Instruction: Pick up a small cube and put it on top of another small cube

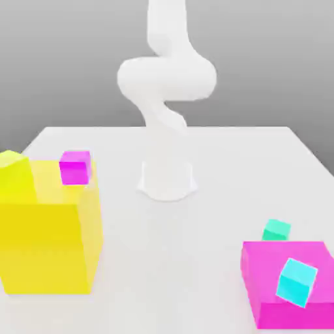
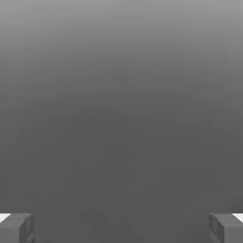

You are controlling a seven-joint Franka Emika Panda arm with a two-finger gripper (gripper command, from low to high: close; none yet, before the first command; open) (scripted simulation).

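The small teal-green cube [image 1: 276,229] rests on the white table [image 1: 196,248], just behind the big magenta block [image 1: 267,306] at the exterior view's right. A small sky-cyan cube [image 1: 296,282] lies tilted on top of that block. A small magenta cube [image 1: 75,167] sits on the big yellow block [image 1: 49,241] at the exterior view's left. The arm [image 1: 166,85] rises from its base at the table's middle and leaves the frame upward. In the hand view my gripper [image 2: 121,228] is open, its fingers [image 2: 16,228] far apart with nothing between them, against plain grey background.
A lime-yellow cube [image 1: 14,175] stands on the big yellow block's far left corner. The arm's white base [image 1: 167,179] occupies the table's centre. Bare table lies between the two big blocks.
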